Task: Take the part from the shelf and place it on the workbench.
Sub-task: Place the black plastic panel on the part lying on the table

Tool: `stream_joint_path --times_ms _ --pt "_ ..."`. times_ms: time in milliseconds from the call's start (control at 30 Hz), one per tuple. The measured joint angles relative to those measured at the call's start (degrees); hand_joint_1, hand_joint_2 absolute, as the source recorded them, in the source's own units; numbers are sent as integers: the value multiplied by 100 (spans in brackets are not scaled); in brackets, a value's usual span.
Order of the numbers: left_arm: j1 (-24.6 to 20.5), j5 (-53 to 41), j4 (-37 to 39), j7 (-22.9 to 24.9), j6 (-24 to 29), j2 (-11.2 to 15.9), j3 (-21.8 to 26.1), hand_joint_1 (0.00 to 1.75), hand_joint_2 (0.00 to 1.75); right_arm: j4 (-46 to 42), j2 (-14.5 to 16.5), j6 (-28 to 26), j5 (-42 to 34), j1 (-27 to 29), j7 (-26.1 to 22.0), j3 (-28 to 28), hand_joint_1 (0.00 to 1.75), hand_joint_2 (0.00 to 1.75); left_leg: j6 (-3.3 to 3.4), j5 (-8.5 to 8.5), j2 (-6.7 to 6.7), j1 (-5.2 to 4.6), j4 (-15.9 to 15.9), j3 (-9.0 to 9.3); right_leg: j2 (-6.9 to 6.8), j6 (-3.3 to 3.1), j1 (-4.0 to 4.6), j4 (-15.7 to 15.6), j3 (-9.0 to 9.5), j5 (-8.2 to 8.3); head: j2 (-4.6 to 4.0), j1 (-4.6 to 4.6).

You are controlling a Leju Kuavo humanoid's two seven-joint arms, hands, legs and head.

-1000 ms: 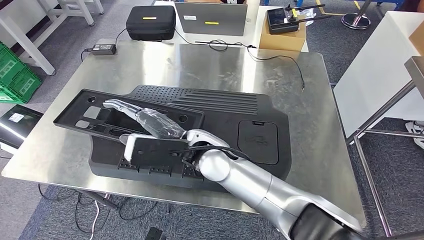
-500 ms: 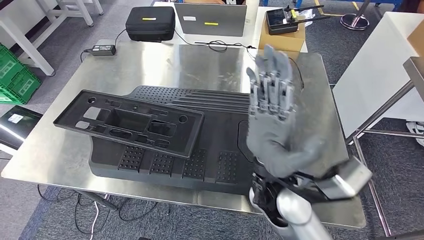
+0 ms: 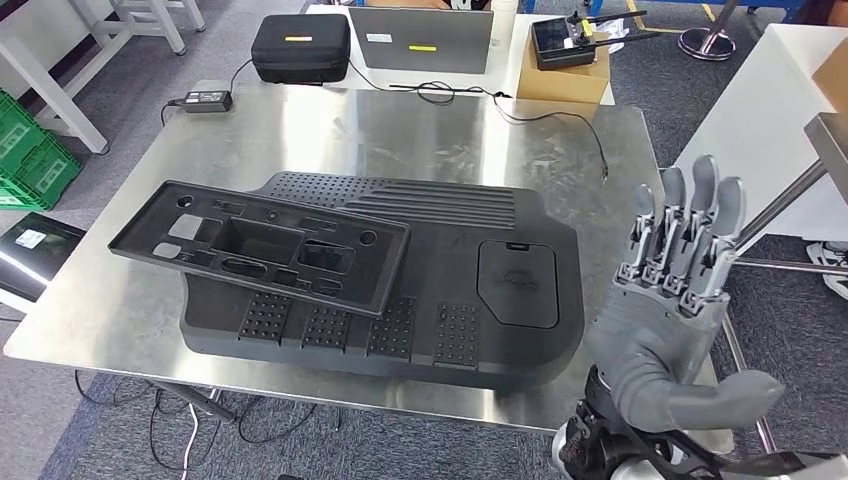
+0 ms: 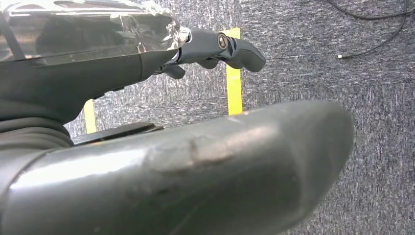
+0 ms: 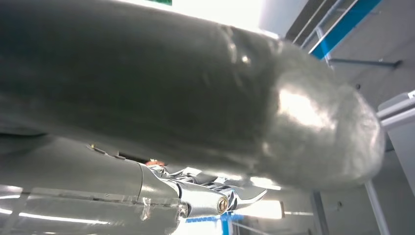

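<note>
A black frame-shaped part (image 3: 260, 245) with several cut-outs lies flat on the steel workbench (image 3: 400, 130), its right half resting on a larger black ribbed panel (image 3: 450, 230). My right hand (image 3: 665, 320) is raised off the bench's front right corner, well to the right of the part, fingers straight and side by side, thumb out, holding nothing. In the right wrist view the thumb (image 5: 195, 98) crosses the picture with nothing against it. My left hand (image 4: 147, 122) hangs over grey carpet, its thumb and fingers (image 4: 220, 46) stretched out and holding nothing.
At the bench's far edge are a black case (image 3: 301, 45), a laptop (image 3: 421, 38), a cardboard box (image 3: 565, 65) and a power adapter (image 3: 208, 96) with a cable (image 3: 560, 115). A white table (image 3: 760, 130) stands to the right, a green crate (image 3: 30, 150) to the left.
My right hand lay on the frame part a second ago; it has lifted off and swung right to the bench's front right corner. The part stays where it was.
</note>
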Motion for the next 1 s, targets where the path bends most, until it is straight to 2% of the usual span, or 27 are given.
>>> stream_joint_path --times_ms 100,167,233,300,333,367,400,433,467,500,533,600,667,700,733,800,833,867,900,933,1000 --pt "-2 -5 0 30 -5 2 0 0 0 -134 -8 -74 72 70 36 -21 0 0 60 19 0 -17 -13 -4 -8 53 -22 -24 17 25 0 -11" --pt "-5 -11 0 46 -10 0 1 0 0 -221 -19 -108 104 96 49 -48 0 0 124 100 2 19 -134 47 -11 103 -18 2 21 -16 0 -10" --pt "-10 -14 0 53 -18 -2 2 0 0 -283 -38 -129 119 122 59 -74 0 0 170 196 9 57 -244 86 -1 145 -14 389 -140 -305 0 39" --pt "-12 -17 0 60 -25 -2 2 0 0 -311 -54 -141 123 159 69 -91 0 0 182 229 15 61 -244 62 5 180 -32 1099 -442 -695 0 107" --pt "-12 -25 0 67 -30 -2 2 0 0 -321 -62 -145 123 177 75 -101 0 0 179 228 16 67 -228 43 4 198 -48 1354 -540 -777 0 130" --pt "-11 -34 0 75 -35 -2 2 0 0 -332 -71 -149 124 190 82 -111 0 0 170 222 17 76 -205 26 3 218 -66 1427 -549 -749 0 150" --pt "-12 -43 0 84 -45 -2 2 0 0 -344 -81 -151 128 196 90 -120 0 0 151 210 16 91 -175 9 0 243 -88 1275 -448 -614 0 166" --pt "-13 -50 0 91 -55 -2 2 0 0 -357 -91 -152 135 198 99 -127 0 0 120 189 14 111 -135 -5 -5 269 -113 929 -250 -421 0 180" --pt "-15 -54 1 99 -64 0 2 0 0 -368 -99 -152 144 198 108 -133 0 0 79 161 10 126 -93 -24 -2 289 -125 558 -38 -302 0 201" --pt "-20 -57 1 109 -72 2 2 0 0 -382 -105 -152 152 201 117 -137 0 0 31 135 6 133 -49 -44 12 276 -125 279 116 -203 0 225" --pt "-26 -61 2 117 -73 4 2 0 0 -397 -111 -152 157 202 127 -140 0 0 -14 117 1 132 -10 -59 27 246 -119 115 198 -182 0 241" --pt "-39 -64 2 132 -72 7 2 0 0 -422 -117 -145 158 202 151 -143 0 0 -95 118 -5 122 28 -82 55 147 -95 99 171 -189 0 232" --pt "-42 -63 2 146 -70 8 2 0 0 -436 -119 -132 156 192 169 -144 0 0 -161 60 -7 131 93 -114 49 64 -95 81 126 -175 0 178" --pt "-42 -63 2 152 -69 9 2 0 0 -442 -119 -127 156 189 175 -144 0 0 -182 -69 -6 136 225 -166 41 22 -94 71 98 -149 0 146" --pt "-43 -62 2 155 -69 9 2 0 0 -448 -120 -123 155 187 177 -144 0 0 -193 -273 -5 137 472 -258 32 -19 -90 64 63 -120 0 107" --pt "-44 -57 2 155 -69 9 2 0 0 -455 -121 -110 155 186 182 -144 0 0 -190 -745 -3 123 1190 -518 11 -77 -58 64 -25 -59 0 17" --pt "-43 -52 2 155 -70 9 2 0 0 -456 -122 -99 152 186 187 -144 0 0 -178 -887 -4 111 1486 -604 3 -97 -34 65 -76 -23 0 -20" --pt "-42 -45 2 155 -70 9 2 0 0 -456 -122 -85 146 183 192 -144 0 0 -154 -919 -4 96 1614 -607 -4 -111 -8 66 -127 16 0 -47" --pt "-41 -38 2 155 -72 9 2 0 0 -456 -125 -68 137 175 197 -144 0 0 -113 -839 -4 76 1526 -500 -7 -122 19 66 -176 58 0 -67" --pt "-42 -28 2 152 -73 9 2 0 0 -456 -127 -53 126 162 200 -144 0 0 -54 -681 -4 46 1229 -285 -9 -128 47 66 -224 104 0 -84" --pt "-51 -8 3 144 -73 17 2 0 0 -456 -133 -32 107 127 203 -144 0 0 85 -434 10 -26 404 227 -12 -120 81 64 -293 200 0 -96"
